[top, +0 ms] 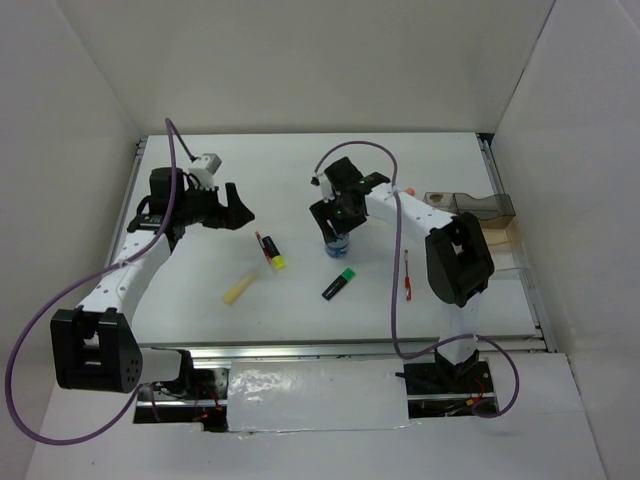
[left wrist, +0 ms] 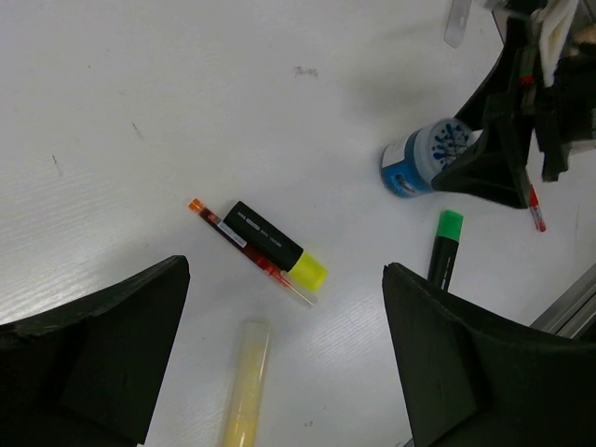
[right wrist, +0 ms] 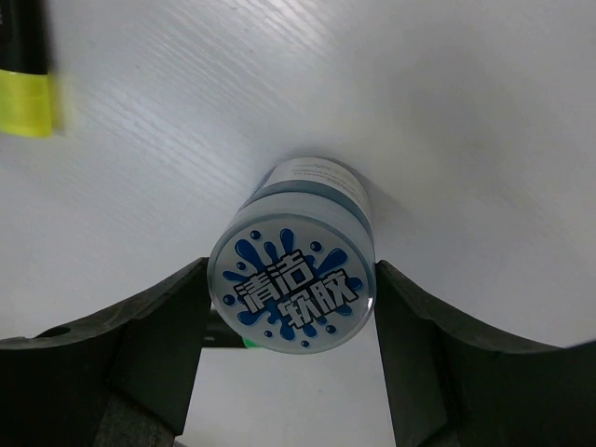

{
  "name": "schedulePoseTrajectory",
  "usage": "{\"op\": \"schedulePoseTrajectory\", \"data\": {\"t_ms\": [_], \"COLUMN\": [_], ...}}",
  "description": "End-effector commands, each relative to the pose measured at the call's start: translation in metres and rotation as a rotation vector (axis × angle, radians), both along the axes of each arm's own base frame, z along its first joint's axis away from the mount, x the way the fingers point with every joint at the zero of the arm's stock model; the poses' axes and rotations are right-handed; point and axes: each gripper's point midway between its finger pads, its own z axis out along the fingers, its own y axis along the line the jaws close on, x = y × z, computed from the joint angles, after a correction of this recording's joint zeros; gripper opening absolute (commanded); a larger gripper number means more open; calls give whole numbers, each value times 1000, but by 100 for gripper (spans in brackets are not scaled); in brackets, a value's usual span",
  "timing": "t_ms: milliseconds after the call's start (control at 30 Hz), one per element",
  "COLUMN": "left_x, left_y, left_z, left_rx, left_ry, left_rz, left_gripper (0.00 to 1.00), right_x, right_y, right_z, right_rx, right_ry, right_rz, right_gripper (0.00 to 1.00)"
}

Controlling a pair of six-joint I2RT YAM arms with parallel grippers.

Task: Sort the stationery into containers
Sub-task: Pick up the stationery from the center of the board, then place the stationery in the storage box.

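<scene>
Left gripper [top: 243, 207] hangs with fingers spread wide above the white table [top: 200, 300], near a pale yellow stick [top: 239, 289] and a yellow-capped black highlighter [top: 272, 253]. Right gripper [right wrist: 291, 279] pinches the upright blue-topped round tub [top: 337, 246] mid-table, well apart from the smoky clear plastic organiser [top: 485, 207] at the right edge

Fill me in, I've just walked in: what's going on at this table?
Two robot arms are sorting stationery. The right gripper straddles the blue-topped tub, which is being lifted off the table. It is gripping the tub. The left gripper hangs open and empty above the yellow-capped highlighter. The green-capped highlighter, pale yellow stick and a red pen lie loose, outside the organiser.
</scene>
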Motion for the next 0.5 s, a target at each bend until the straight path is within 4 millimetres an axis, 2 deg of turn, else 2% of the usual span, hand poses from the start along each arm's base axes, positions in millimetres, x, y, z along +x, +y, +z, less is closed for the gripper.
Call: {"op": "schedulePoseTrajectory", "data": {"t_ms": [0,100,133,167,233,267,300,333,367,433,467], "left_x": [9,17,20,24,26,29,30,31,32,35,36], "left_y": [-3,2,4,4,4,4,3,4,3,3,2], "left_z": [28,37,38,42,44,46,46,46,45,46,43], "left_rx": [15,52,59,60,52,50,45,42,42,34,30], "left_ry": [-101,-120,-122,-125,-125,-128,-125,-126,-124,-131,-124], "left_rz": [-62,-52,-46,-45,-48,-48,-46,-43,-43,-36,-37], "left_gripper": [97,97,97,97,97,97,97,97,97,97,97], "right_x": [11,16,22,23,25,29,31,36,39,48,49], "right_y": [-32,-67,-87,-98,-119,-141,-151,-163,-189,-219,-246], "right_z": [65,87,93,106,119,135,144,161,165,178,178], "right_rx": [37,53,52,64,71,74,75,75,57,20,-8], "right_ry": [-125,-167,-178,-195,-211,-241,-258,-298,-296,-319,-304], "right_rz": [-65,-132,-177,-202,-241,-287,-307,-324,-380,-443,-509], "right_gripper": [42,37,35,34,33,33,33,33,33,31,28]}}
